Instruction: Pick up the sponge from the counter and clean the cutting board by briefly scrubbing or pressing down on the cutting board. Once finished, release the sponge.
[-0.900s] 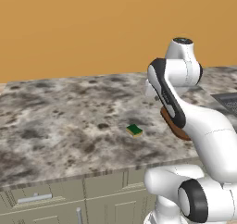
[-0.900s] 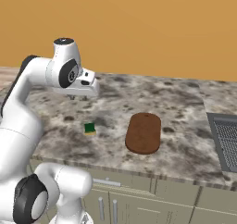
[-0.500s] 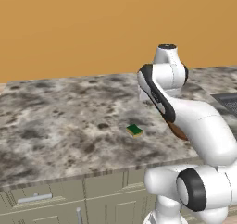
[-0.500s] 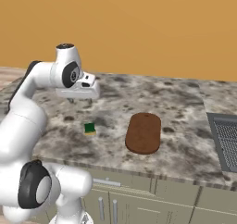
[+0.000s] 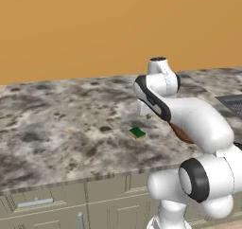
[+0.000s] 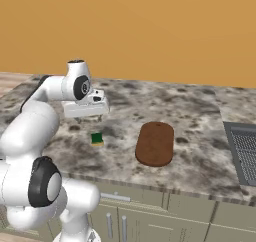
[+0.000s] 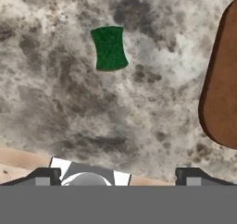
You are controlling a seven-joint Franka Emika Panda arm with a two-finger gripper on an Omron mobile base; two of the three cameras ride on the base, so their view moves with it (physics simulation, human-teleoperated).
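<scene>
The sponge point(image 7: 109, 47) lies green side up on the mottled stone counter point(image 7: 139, 126), small and rectangular; its yellow layer shows from the side point(image 6: 97, 138) point(image 5: 137, 133). To its right lies the reddish-brown cutting board point(image 6: 155, 143) point(image 7: 222, 84), partly behind my arm in the left base view point(image 5: 181, 132). My gripper point(image 7: 118, 176) hangs above the counter, a little behind the sponge, pointing down. Its fingers are wide apart with nothing between them. In the right base view the gripper point(image 6: 94, 114) sits just above and behind the sponge.
A dark ribbed surface point(image 6: 244, 151) is set into the counter at the far right. An orange wall point(image 6: 150, 31) rises behind the counter. Grey-beige cabinet fronts point(image 6: 150, 216) run below the thick front edge.
My arm has swung left and lowered, bringing the hand down closer over the counter near the sponge. Sponge and board have not moved.
</scene>
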